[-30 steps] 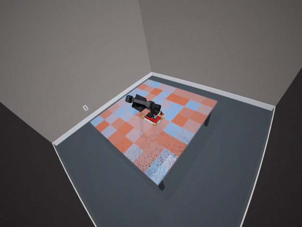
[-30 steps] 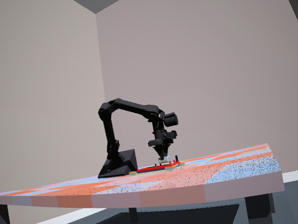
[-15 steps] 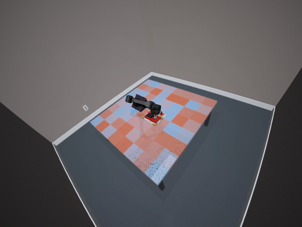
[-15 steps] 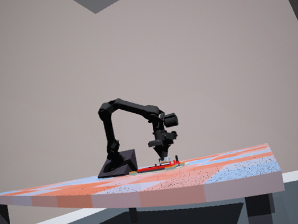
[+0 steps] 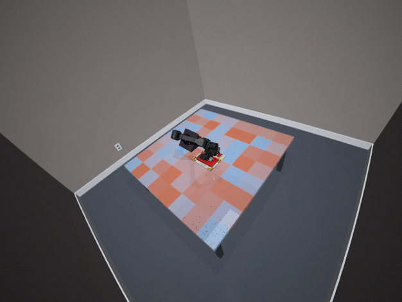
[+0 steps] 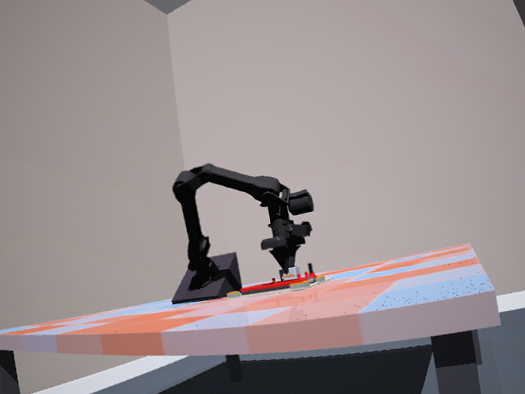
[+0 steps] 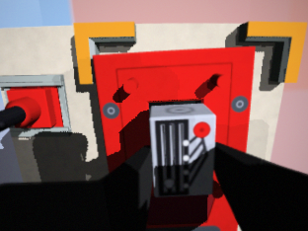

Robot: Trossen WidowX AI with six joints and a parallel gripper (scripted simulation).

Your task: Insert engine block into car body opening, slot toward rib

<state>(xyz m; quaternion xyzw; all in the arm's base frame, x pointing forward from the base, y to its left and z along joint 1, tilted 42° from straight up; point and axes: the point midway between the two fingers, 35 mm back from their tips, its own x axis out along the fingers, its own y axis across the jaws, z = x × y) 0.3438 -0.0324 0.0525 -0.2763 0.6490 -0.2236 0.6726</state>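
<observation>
Part of the car-body opening hidden behind engine block.

The car body looks like smooth red plastic.

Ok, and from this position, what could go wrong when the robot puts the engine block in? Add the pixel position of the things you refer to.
The block (image 6: 292,272) (image 7: 183,153) is in the gripper (image 6: 285,268) (image 7: 181,151), over the car body (image 6: 261,287) (image 7: 170,61), with part of the opening (image 7: 173,103) showing past its edge. If it is not lined up, it may catch on the rim and sit tilted.

The fingers are close above the body, so they might bump it while lowering.

On release, the block could be dragged if one finger clings.
</observation>
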